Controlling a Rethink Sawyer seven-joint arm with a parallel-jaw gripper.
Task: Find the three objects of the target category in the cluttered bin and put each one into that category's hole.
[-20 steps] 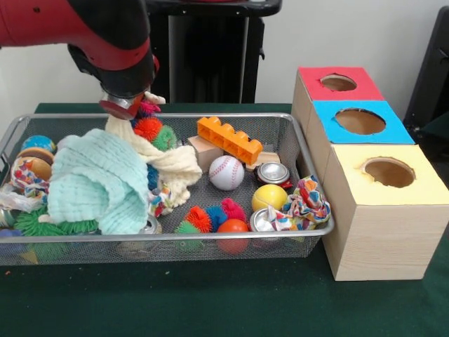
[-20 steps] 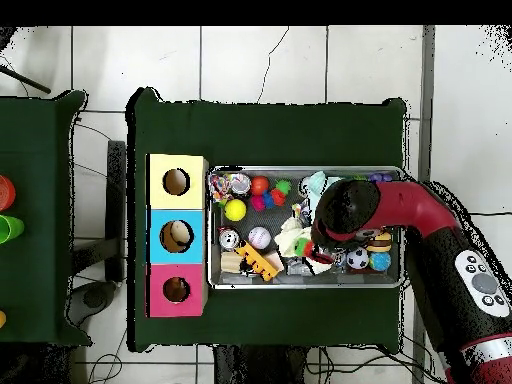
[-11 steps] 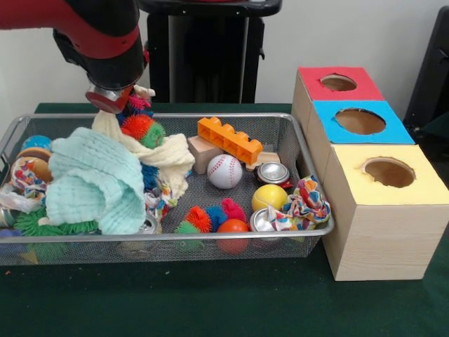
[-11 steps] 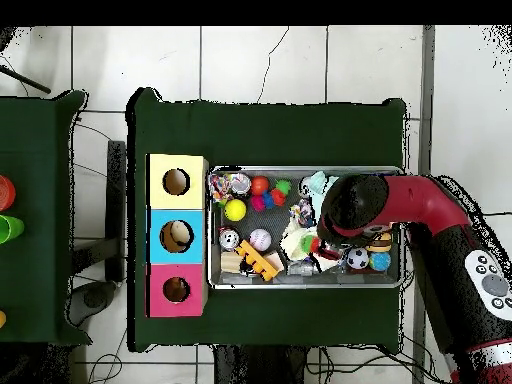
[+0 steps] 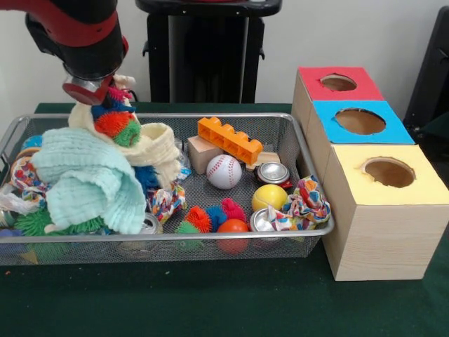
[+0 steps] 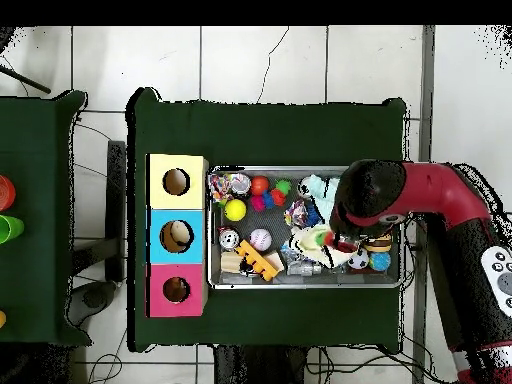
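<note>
My gripper (image 5: 93, 94) hangs over the left end of the wire bin (image 5: 210, 237), under the red and black arm (image 6: 400, 200). It is shut on a cream cloth (image 5: 156, 145) that trails down into the bin. A spiky pink, orange, green and blue toy is held in the gripper along with the cloth. A mint cloth (image 5: 88, 184) lies heaped under it. A patterned cloth (image 5: 306, 201) sits in the bin's right front corner. In the overhead view the arm hides the gripper; the cream cloth (image 6: 312, 240) shows beside it.
Three boxes with holes stand right of the bin: red (image 5: 338, 83), blue (image 5: 359, 121), yellow (image 5: 389, 172). Loose in the bin are a baseball (image 5: 224, 172), an orange brick (image 5: 229, 139), a yellow ball (image 5: 269, 197), a tin (image 5: 272, 173) and small spiky balls (image 5: 200, 218).
The gripper has risen and moved left in the front view, pulling the cream cloth and the spiky toy up with it. The mint cloth has shifted slightly.
</note>
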